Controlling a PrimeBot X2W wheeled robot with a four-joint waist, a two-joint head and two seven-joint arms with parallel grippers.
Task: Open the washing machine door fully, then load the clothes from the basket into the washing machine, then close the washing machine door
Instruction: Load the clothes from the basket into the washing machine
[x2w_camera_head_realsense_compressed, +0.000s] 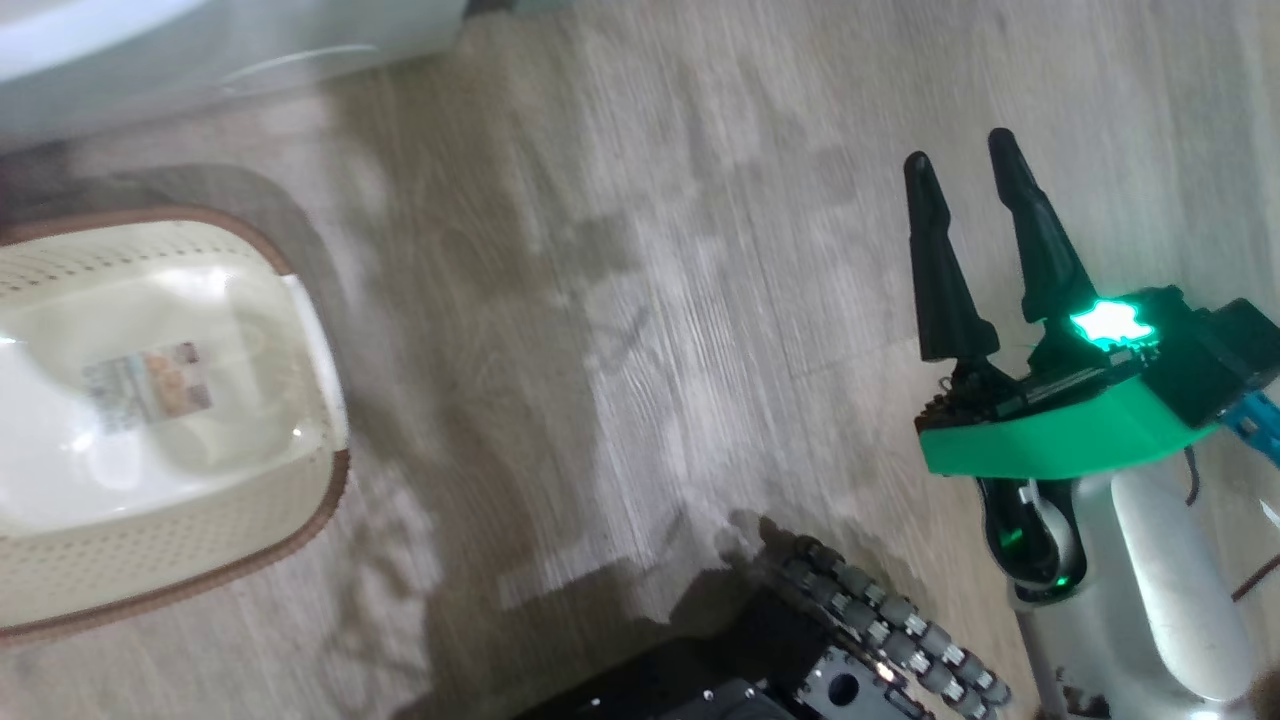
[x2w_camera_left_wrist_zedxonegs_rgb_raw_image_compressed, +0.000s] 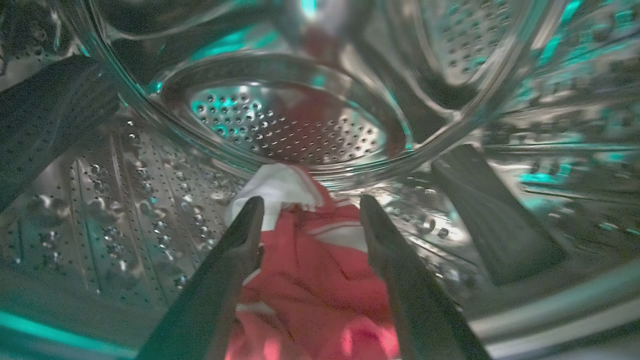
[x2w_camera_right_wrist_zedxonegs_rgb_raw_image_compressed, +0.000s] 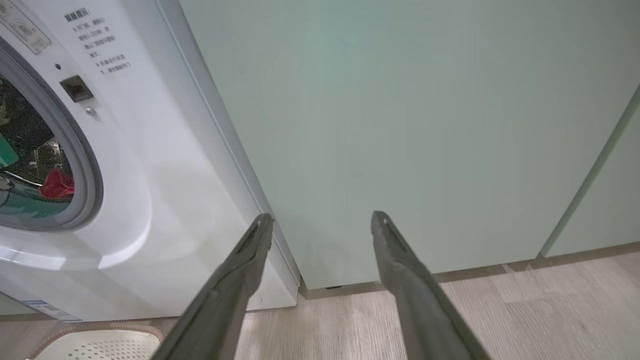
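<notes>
My left gripper (x2w_camera_left_wrist_zedxonegs_rgb_raw_image_compressed: 311, 199) is inside the steel perforated drum (x2w_camera_left_wrist_zedxonegs_rgb_raw_image_compressed: 125, 200) of the washing machine, with its fingers spread open. The red and white clothes (x2w_camera_left_wrist_zedxonegs_rgb_raw_image_compressed: 320, 270) lie on the drum floor between and below the fingers, not pinched. In the right wrist view the white washing machine (x2w_camera_right_wrist_zedxonegs_rgb_raw_image_compressed: 150, 165) stands at the left, and a red garment (x2w_camera_right_wrist_zedxonegs_rgb_raw_image_compressed: 56, 184) shows through its grey-ringed opening. My right gripper (x2w_camera_right_wrist_zedxonegs_rgb_raw_image_compressed: 322, 216) is open and empty, held above the floor in the head view (x2w_camera_head_realsense_compressed: 960, 150). The cream basket (x2w_camera_head_realsense_compressed: 150, 420) sits on the floor at the left, with only its label inside. The washing machine door is out of view.
Pale green cabinet doors (x2w_camera_right_wrist_zedxonegs_rgb_raw_image_compressed: 425, 125) stand to the right of the machine. The basket's rim (x2w_camera_right_wrist_zedxonegs_rgb_raw_image_compressed: 95, 332) shows below the machine's front. My wheeled base (x2w_camera_head_realsense_compressed: 850, 650) is at the bottom of the head view. Wood-look floor (x2w_camera_head_realsense_compressed: 620, 300) stretches between basket and right arm.
</notes>
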